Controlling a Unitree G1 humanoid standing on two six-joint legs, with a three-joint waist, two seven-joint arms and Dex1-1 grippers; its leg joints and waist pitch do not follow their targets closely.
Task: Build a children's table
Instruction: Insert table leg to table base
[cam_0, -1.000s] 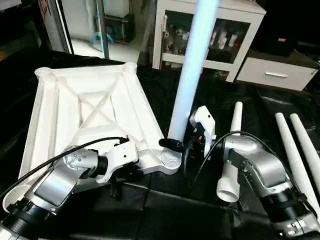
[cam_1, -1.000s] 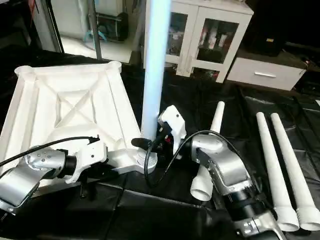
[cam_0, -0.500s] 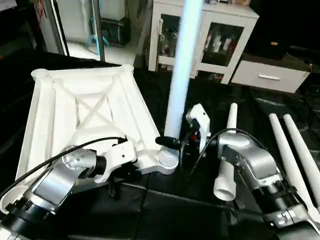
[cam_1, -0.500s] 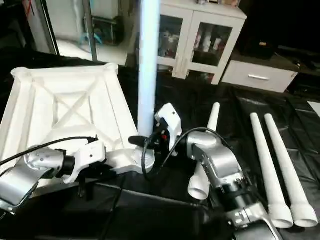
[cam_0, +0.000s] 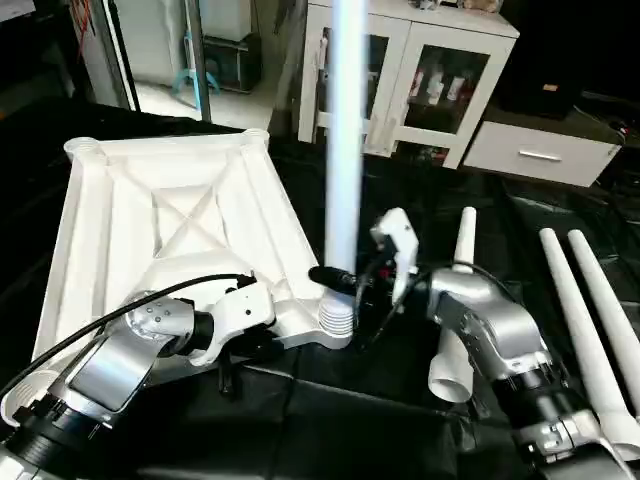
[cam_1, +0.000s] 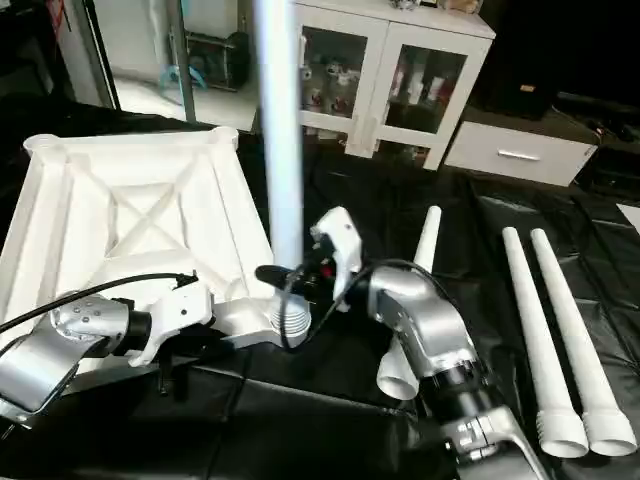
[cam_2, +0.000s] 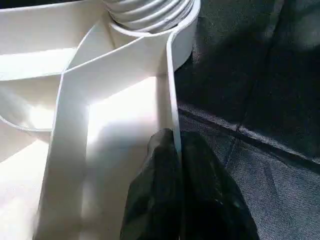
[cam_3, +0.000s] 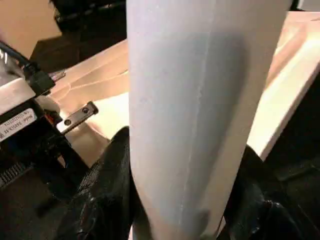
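Leg 1, clasped in the right gripper, stood in its corner socket; left gripper pinched the tabletop rim. Next: seating it fully.

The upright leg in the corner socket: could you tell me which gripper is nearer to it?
Right. The right gripper clasps the upright leg; the left gripper pinches the tabletop rim beside the socket.

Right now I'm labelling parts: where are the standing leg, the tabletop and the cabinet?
standing leg (cam_0: 343, 200), left eye view, mid shaft.
tabletop (cam_0: 110, 215), left eye view, ribbed underside.
cabinet (cam_1: 470, 65), right eye view, right door frame.
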